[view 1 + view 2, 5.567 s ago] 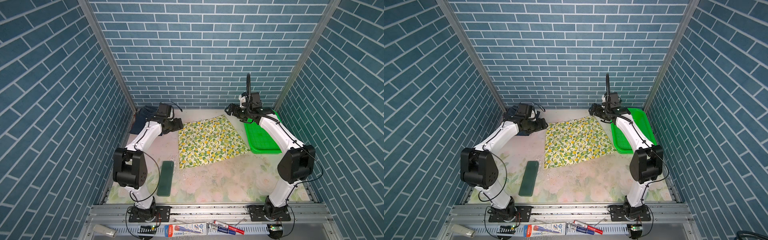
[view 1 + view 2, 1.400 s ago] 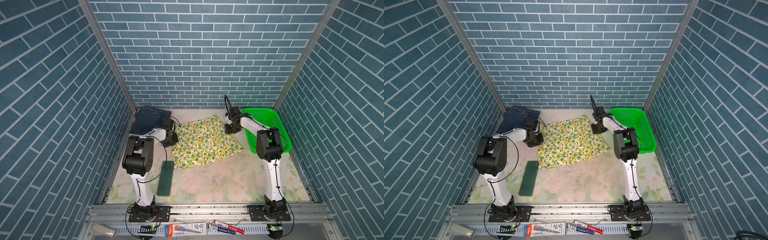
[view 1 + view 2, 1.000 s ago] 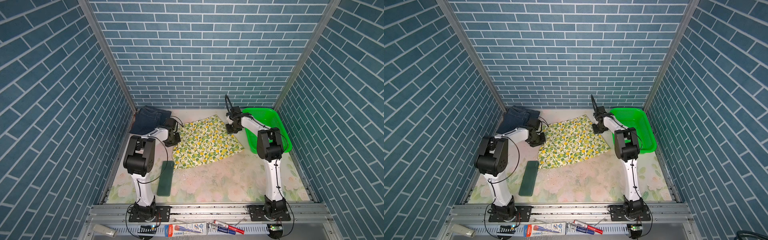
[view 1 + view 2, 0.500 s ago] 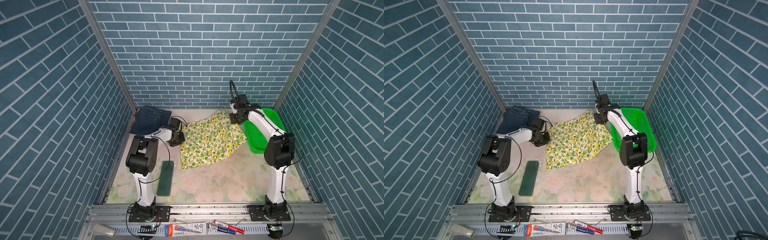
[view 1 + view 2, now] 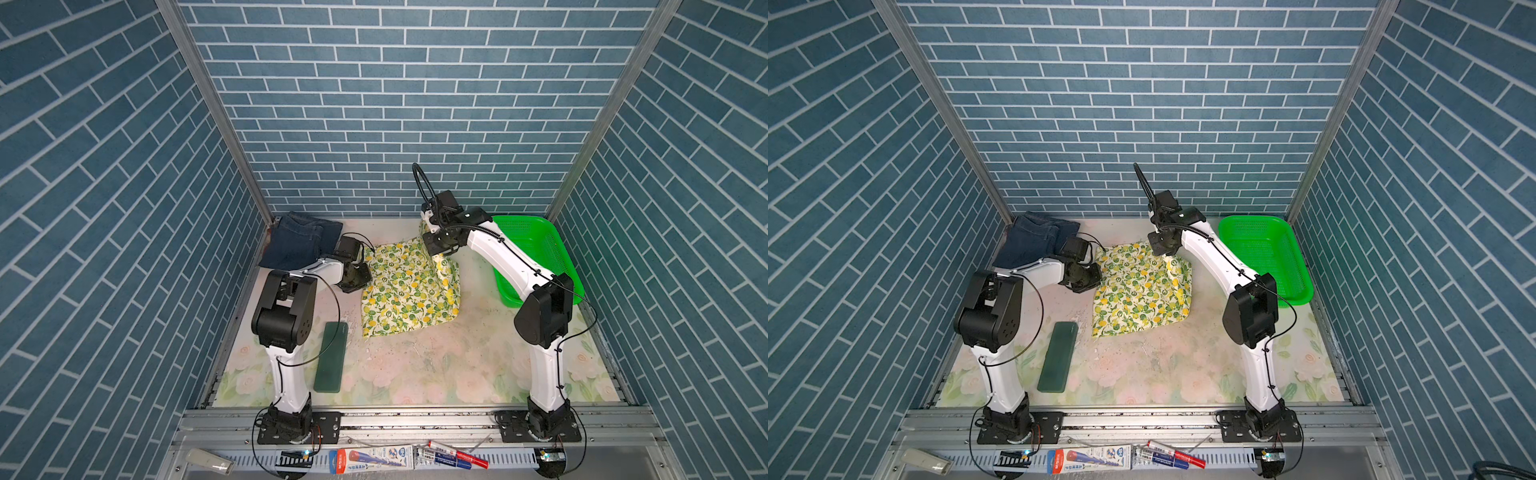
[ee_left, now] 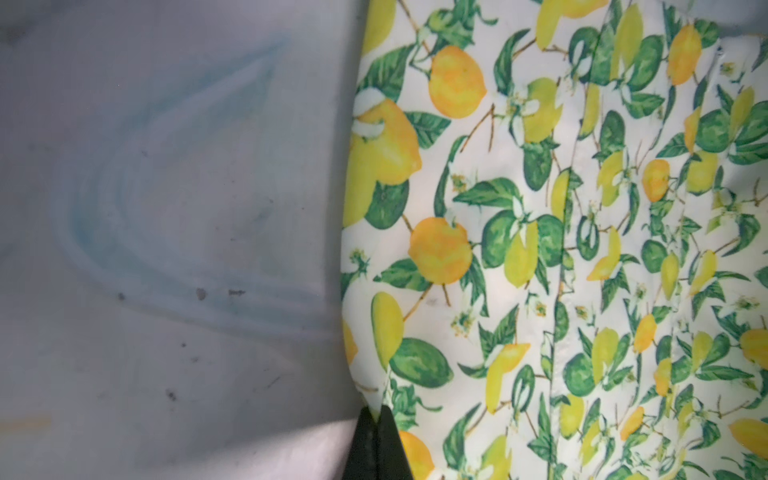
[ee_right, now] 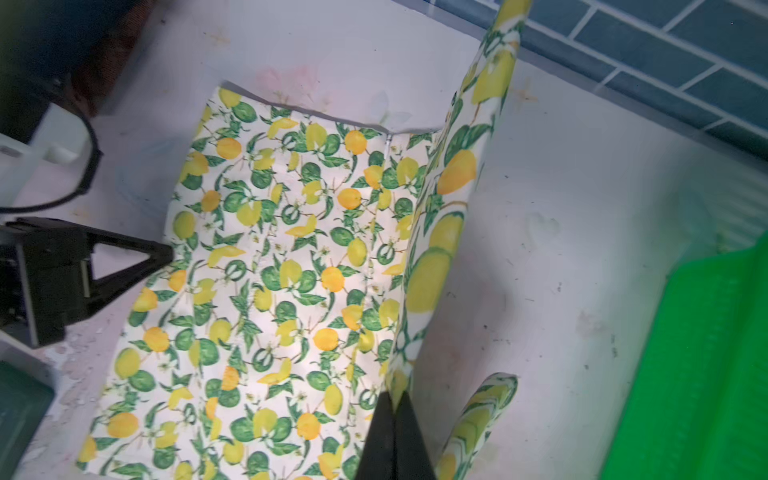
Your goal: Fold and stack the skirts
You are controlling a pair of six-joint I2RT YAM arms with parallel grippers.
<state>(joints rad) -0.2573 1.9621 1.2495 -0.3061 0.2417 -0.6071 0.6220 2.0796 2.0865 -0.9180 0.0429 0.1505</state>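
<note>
The lemon-print skirt (image 5: pixel 409 291) (image 5: pixel 1142 291) lies mid-table in both top views, its right far corner lifted off the table. My right gripper (image 5: pixel 435 254) (image 5: pixel 1163 250) (image 7: pixel 395 395) is shut on that raised edge, and the cloth hangs in a fold beside it. My left gripper (image 5: pixel 367 277) (image 5: pixel 1099 275) (image 6: pixel 376 415) is shut on the skirt's left edge, low at the table. The dark blue denim skirt (image 5: pixel 301 243) (image 5: pixel 1034 239) lies folded in the far left corner, behind the left arm.
A green mesh basket (image 5: pixel 540 237) (image 5: pixel 1266 257) stands at the far right, beside the right arm. A flat dark green pad (image 5: pixel 330 357) (image 5: pixel 1057 356) lies near the left arm's base. Pens and packets lie on the front rail.
The right gripper has risen and swung inward with the skirt's right edge, so the cloth now stands up in a fold. The left gripper has shifted slightly right with its edge.
</note>
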